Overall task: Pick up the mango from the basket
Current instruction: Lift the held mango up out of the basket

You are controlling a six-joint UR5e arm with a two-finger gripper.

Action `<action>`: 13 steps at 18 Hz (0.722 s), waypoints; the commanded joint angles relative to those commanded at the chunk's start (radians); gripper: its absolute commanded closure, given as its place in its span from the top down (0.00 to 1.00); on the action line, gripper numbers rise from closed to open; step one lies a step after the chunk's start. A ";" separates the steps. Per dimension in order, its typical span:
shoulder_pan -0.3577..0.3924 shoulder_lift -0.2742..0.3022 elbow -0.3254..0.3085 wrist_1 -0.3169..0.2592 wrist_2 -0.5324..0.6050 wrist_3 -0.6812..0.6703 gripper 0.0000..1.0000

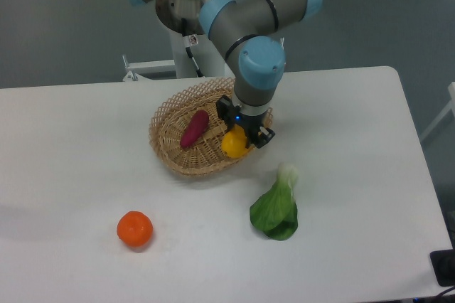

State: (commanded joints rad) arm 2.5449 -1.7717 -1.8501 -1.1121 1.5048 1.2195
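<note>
The mango (pixel 234 144) is clamped between the fingers of the gripper (pixel 239 141) over the right side of the basket (pixel 170 148); a purple vegetable (pixel 194 129) is seen lying inside the basket
</note>
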 joint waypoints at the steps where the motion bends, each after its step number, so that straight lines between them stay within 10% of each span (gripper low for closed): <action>1: 0.006 -0.002 0.014 0.000 0.000 0.002 0.28; 13: 0.081 -0.112 0.227 0.002 -0.026 0.003 0.28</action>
State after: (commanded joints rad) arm 2.6262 -1.8836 -1.6232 -1.1106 1.4787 1.2226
